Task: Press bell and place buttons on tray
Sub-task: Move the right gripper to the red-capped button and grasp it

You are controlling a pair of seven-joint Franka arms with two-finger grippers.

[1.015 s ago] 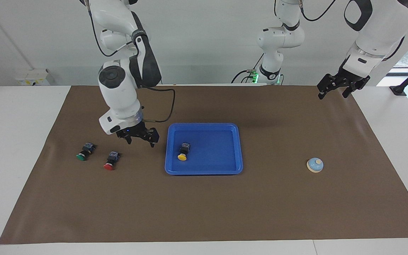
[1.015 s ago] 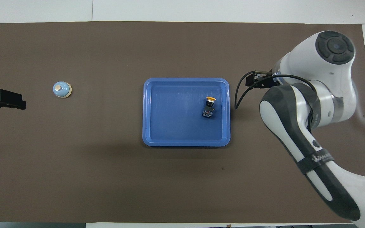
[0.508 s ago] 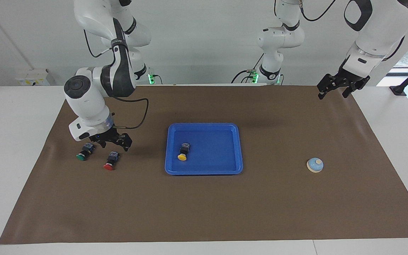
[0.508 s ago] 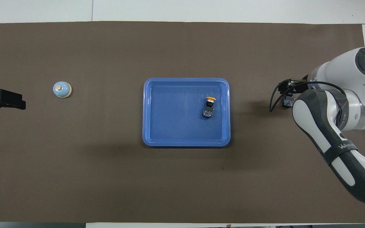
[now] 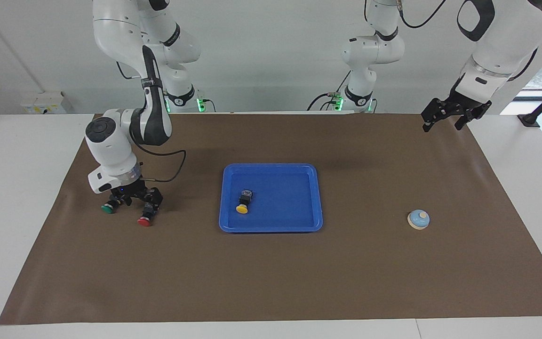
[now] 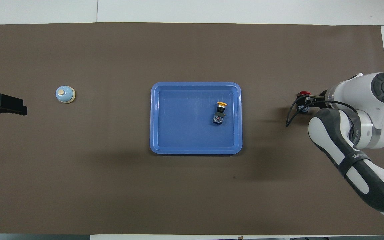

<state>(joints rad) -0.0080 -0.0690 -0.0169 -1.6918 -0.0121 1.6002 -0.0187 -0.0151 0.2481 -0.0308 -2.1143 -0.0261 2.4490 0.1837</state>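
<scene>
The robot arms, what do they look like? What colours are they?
Both arms are glossy white with dark grey and black panels at the joints. The right arm has a round dark cap, a looping black cable and grey lettering in the overhead view. Each ends in a small black pincer: the right pincer and the left pincer.

Matt brown paper-like sheet (image 5: 271,273) over smooth white worktop (image 5: 12,188), faint creases near edge. Shallow bright blue plastic tray (image 5: 319,197), smooth, slight sheen. Yellow-capped black plastic button (image 5: 243,201) in tray. Light blue dome bell (image 5: 418,219), smooth, cream rim. Glossy white arm shells, matt black pincer parts.
</scene>
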